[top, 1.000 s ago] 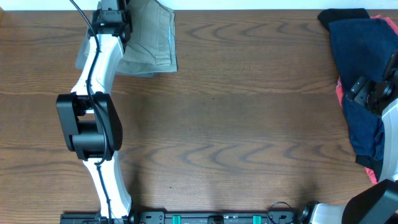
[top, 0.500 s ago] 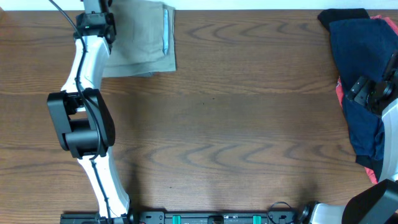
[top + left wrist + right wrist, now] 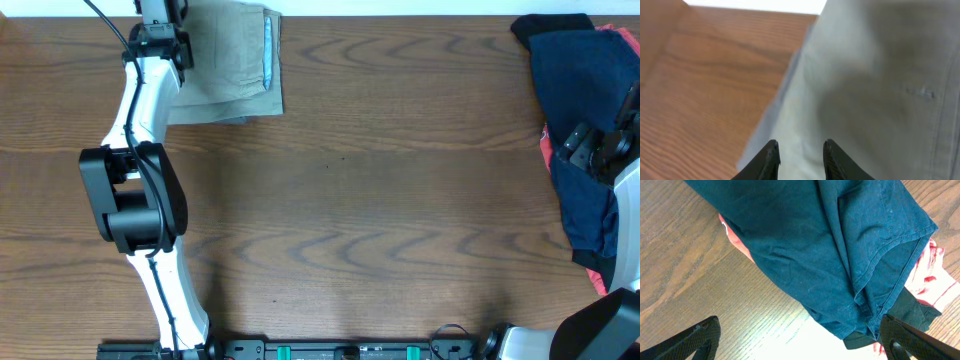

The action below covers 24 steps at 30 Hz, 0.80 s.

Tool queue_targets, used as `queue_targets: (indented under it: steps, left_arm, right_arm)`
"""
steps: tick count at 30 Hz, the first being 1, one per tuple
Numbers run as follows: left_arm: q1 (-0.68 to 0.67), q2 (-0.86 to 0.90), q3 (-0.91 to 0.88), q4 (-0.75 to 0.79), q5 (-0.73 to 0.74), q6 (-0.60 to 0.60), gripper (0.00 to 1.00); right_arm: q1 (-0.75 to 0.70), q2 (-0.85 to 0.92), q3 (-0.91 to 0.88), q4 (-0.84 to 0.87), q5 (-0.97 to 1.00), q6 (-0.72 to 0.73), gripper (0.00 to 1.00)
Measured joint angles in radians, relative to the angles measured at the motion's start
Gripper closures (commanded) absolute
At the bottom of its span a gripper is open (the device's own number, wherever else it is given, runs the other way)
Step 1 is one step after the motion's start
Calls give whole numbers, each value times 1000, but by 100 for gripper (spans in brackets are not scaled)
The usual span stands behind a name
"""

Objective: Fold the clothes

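- your left arm has swung toward the far left corner since a second ago, and the khaki shorts (image 3: pixel 225 70) now lie flat there as a folded rectangle.
- left claw (image 3: pixel 800 152) sits low over that cloth, fingers slightly apart, gripping nothing. it looks like a let-go after placing.
- right claw (image 3: pixel 800 330) hangs wide apart above the navy piece (image 3: pixel 830 245), which is heaped on a red piece (image 3: pixel 932 272) at the table's (image 3: pixel 380 200) right edge. it's likely lined up for the next pick.

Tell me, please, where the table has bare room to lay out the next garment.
The wide middle of the table is bare, from the khaki shorts and left arm across to the navy and red pile. Crowded: the far-left corner and the right edge, where the right arm sits over the pile.
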Motion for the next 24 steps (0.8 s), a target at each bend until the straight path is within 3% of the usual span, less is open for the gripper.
queue_targets:
  steps: [5, 12, 24]
  left_arm:
    - [0, 0, 1, -129, 47, -66, 69]
    - [3, 0, -27, -133, 174, -97, 69]
    - [40, 0, -43, -246, 208, -106, 68]
  right_arm:
    - [0, 0, 0, 0, 0, 0, 1]
    - [0, 0, 0, 0, 0, 0, 1]
    - [0, 0, 0, 0, 0, 0, 1]
